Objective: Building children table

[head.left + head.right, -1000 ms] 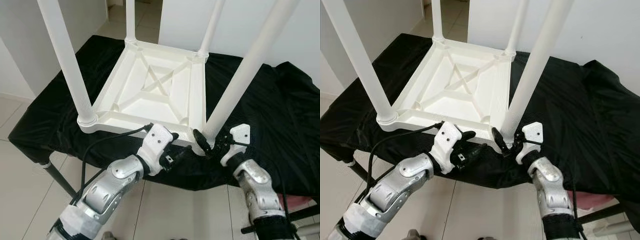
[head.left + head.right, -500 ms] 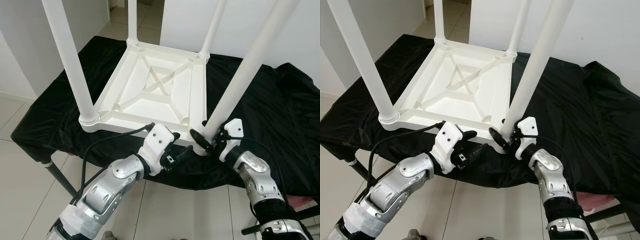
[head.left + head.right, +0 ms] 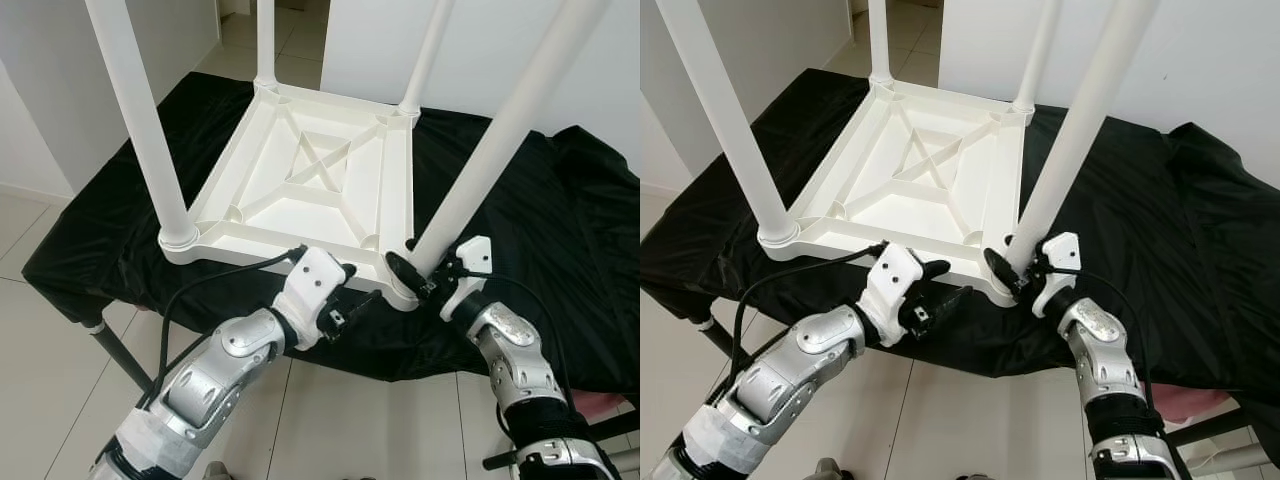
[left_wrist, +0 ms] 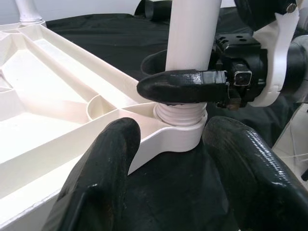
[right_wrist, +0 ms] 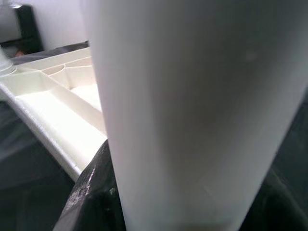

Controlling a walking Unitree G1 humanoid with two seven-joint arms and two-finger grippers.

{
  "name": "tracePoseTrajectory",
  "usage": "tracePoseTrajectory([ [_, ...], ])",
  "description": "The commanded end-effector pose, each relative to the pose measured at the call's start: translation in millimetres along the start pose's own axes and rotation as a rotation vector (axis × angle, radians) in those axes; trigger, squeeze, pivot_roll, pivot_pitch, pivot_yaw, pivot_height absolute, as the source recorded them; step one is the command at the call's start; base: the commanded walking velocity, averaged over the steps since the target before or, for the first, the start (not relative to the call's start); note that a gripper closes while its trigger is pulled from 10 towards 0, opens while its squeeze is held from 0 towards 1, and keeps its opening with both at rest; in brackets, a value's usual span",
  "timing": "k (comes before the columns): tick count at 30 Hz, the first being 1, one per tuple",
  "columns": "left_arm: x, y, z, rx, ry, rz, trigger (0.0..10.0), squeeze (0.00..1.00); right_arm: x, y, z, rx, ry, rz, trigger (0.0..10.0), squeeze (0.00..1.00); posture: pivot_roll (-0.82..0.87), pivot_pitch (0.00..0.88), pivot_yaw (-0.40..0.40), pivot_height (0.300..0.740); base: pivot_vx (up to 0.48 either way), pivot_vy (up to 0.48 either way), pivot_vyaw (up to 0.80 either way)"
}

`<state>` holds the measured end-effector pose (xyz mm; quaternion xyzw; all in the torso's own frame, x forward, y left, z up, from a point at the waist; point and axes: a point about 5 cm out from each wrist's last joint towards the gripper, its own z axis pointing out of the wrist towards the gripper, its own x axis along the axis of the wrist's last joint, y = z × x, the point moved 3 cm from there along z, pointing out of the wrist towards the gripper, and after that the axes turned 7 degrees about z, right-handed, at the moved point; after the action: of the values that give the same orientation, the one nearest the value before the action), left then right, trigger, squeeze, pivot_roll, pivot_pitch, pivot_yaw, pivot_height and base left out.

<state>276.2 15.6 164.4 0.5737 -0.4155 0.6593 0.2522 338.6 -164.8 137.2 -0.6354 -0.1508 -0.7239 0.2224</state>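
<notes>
The white children's table [image 3: 300, 190] lies upside down on a black-draped work surface, with its legs pointing up. My right gripper [image 3: 413, 272] is shut on the near-right leg [image 3: 490, 150] just above its threaded base [image 4: 180, 115]. One black finger [image 4: 183, 86] crosses the front of the leg, and the other is behind it. In the right wrist view the leg [image 5: 192, 96] is very close. My left gripper [image 3: 352, 292] is open at the tabletop's near edge. Its fingers straddle that same corner without touching it.
The black cloth [image 3: 560, 200] covers the work surface and hangs over its near edge. Tiled floor [image 3: 40, 330] lies below on the left, and a white wall stands behind. The near-left leg [image 3: 140, 120] and two far legs rise around the tabletop.
My right gripper has drawn in against the base of the near-right leg, and its wrist has turned slightly. The left arm has stayed in place.
</notes>
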Motion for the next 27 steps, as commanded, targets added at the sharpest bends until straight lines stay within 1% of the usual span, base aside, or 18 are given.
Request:
tracePoseTrajectory([
  [1,0,5.9,-0.8,-0.085,0.011,0.009,10.0,0.0,3,2.4,-1.7,-0.058,0.031,0.023,10.0,0.0,0.04,0.083,-0.076,0.74,0.0,0.0,0.0],
  [2,0,5.8,-1.0,-0.085,0.011,0.007,10.0,0.0,7,3.3,-2.3,-0.111,0.061,0.037,10.0,0.0,0.04,0.082,-0.074,0.74,0.0,0.0,0.0],
  [4,-1,4.1,-0.3,-0.072,0.007,0.015,10.0,0.0,11,3.9,-4.0,-0.205,0.095,0.034,10.0,0.0,0.04,0.082,-0.072,0.74,0.0,0.0,0.0],
  [5,-1,4.1,-0.3,-0.072,0.007,0.015,10.0,0.0,11,3.9,-4.0,-0.205,0.095,0.034,10.0,0.0,0.04,0.082,-0.072,0.74,0.0,0.0,0.0],
  [8,-2,2.6,0.5,-0.06,0.003,0.031,10.0,0.0,9,1.7,-6.8,-0.279,0.105,0.028,10.0,0.0,0.03,0.077,-0.074,0.74,0.0,0.0,0.0],
  [10,-2,2.1,0.7,-0.056,0.003,0.039,10.0,0.0,8,0.5,-7.9,-0.3,0.106,0.028,10.0,0.0,0.03,0.077,-0.074,0.74,0.0,0.0,0.0],
  [12,-3,-1.1,1.8,-0.036,-0.002,0.055,10.0,0.0,1,-1.8,-12.0,-0.389,0.096,0.021,10.0,0.0,0.03,0.076,-0.076,0.74,0.0,0.0,0.0],
  [13,-3,-1.1,1.8,-0.036,-0.002,0.055,10.0,0.0,1,-1.8,-12.0,-0.389,0.096,0.021,10.0,0.0,0.03,0.076,-0.076,0.74,0.0,0.0,0.0],
  [14,-3,-2.1,2.0,-0.029,-0.002,0.061,10.0,0.0,-1,-2.6,-13.7,-0.426,0.091,0.019,10.0,0.0,0.03,0.075,-0.079,0.74,0.0,0.0,0.0],
  [16,-3,-3.7,1.4,-0.019,0.003,0.067,10.0,0.0,-7,-5.3,-15.5,-0.541,0.073,0.04,10.0,0.0,0.03,0.074,-0.085,0.74,0.0,0.0,0.0],
  [17,-3,-3.7,1.4,-0.019,0.003,0.067,10.0,0.0,-7,-5.3,-15.5,-0.541,0.073,0.04,10.0,0.0,0.03,0.074,-0.085,0.74,0.0,0.0,0.0],
  [19,-3,-4.4,0.8,-0.015,0.004,0.067,10.0,0.0,-10,-11.7,-14.7,-0.632,0.061,0.055,10.0,0.0,0.03,0.073,-0.086,0.74,0.0,0.0,0.0],
  [20,-3,-4.2,0.6,-0.013,0.003,0.06,10.0,0.0,-11,-18.4,-12.4,-0.646,0.065,0.076,10.0,0.0,0.03,0.073,-0.087,0.74,0.0,0.0,0.0],
  [21,-3,-4.2,0.6,-0.013,0.003,0.06,10.0,0.0,-11,-18.4,-12.4,-0.646,0.065,0.076,10.0,0.0,0.03,0.073,-0.087,0.74,0.0,0.0,0.0],
  [22,-4,-3.7,0.4,-0.015,0.003,0.053,10.0,0.0,-11,-24.8,-10.0,-0.644,0.074,0.096,10.0,0.0,0.03,0.073,-0.087,0.74,0.0,0.0,0.0],
  [24,-4,-2.6,0.4,-0.016,0.004,0.053,10.0,0.0,-11,-35.2,-5.6,-0.617,0.083,0.127,10.0,0.0,0.03,0.073,-0.088,0.74,0.0,0.0,0.0],
  [25,-4,-2.6,0.4,-0.016,0.004,0.053,10.0,0.0,-11,-35.2,-5.6,-0.617,0.083,0.127,10.0,0.0,0.03,0.073,-0.088,0.74,0.0,0.0,0.0],
  [27,-4,-1.0,0.4,-0.017,0.006,0.056,10.0,0.0,-11,-42.6,-3.3,-0.584,0.08,0.133,10.0,0.0,0.03,0.071,-0.088,0.74,0.0,0.0,0.0],
])
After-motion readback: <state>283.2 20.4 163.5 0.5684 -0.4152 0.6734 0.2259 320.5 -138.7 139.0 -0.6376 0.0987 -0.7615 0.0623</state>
